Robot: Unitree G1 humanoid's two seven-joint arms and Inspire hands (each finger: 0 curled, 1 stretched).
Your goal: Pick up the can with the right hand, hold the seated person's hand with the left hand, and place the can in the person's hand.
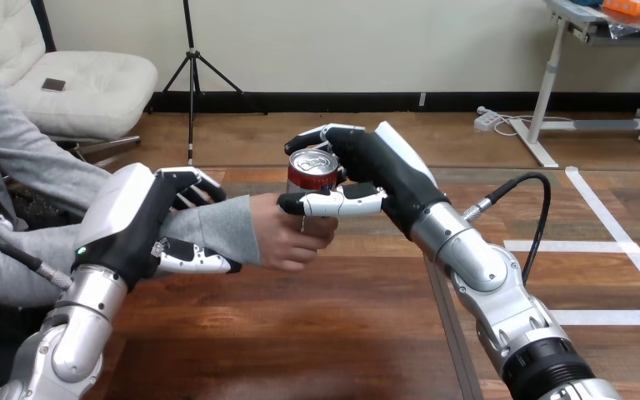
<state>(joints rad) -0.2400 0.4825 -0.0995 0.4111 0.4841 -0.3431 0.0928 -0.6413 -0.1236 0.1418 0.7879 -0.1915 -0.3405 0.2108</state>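
A red and silver cylindrical metal can [312, 169] stands upright in the air above the brown wooden surface [300, 333]. The robot's right hand [387, 171], which comes at the can from its right, is opening around it. That hand's black-and-white fingers [321, 133] wrap over the far side of the can near its rim. The thumb [333, 202] crosses the near side of the can lower down, but the hand is letting go of the can.

The person's hand [296, 237] is curled at the lower end of the can, touching the robot's thumb from below. The can's base is hidden behind the thumb and the person's hand, so I cannot tell whether the person has a grip on it.

To the left of the can, the robot's left hand [129, 217] is closed round the person's wrist, over the grey sleeve [217, 229]. Its fingers [196, 179] lie across the top of the sleeve and its thumb [200, 262] runs beneath.
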